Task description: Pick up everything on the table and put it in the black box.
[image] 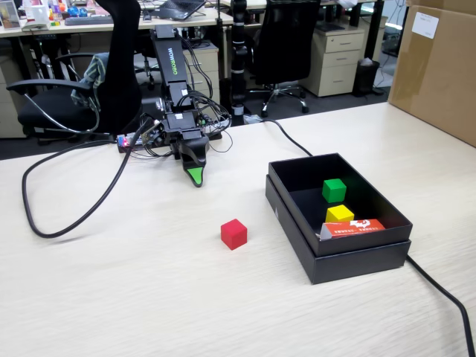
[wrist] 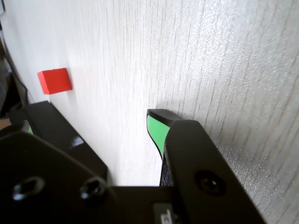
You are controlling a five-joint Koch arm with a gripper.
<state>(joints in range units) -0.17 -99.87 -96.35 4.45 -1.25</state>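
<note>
Step in hand: approach, nothing picked yet. Red cube (image: 233,233) sits alone on the table (image: 134,297), left of the black box (image: 357,260), well apart from the gripper (image: 195,177), which is low near the arm base. Jaws look open and empty, but can't tell for sure. Green cube (image: 334,190), yellow cube (image: 340,213) already boxed. Next: reach nearer, spread over the cube.
</note>
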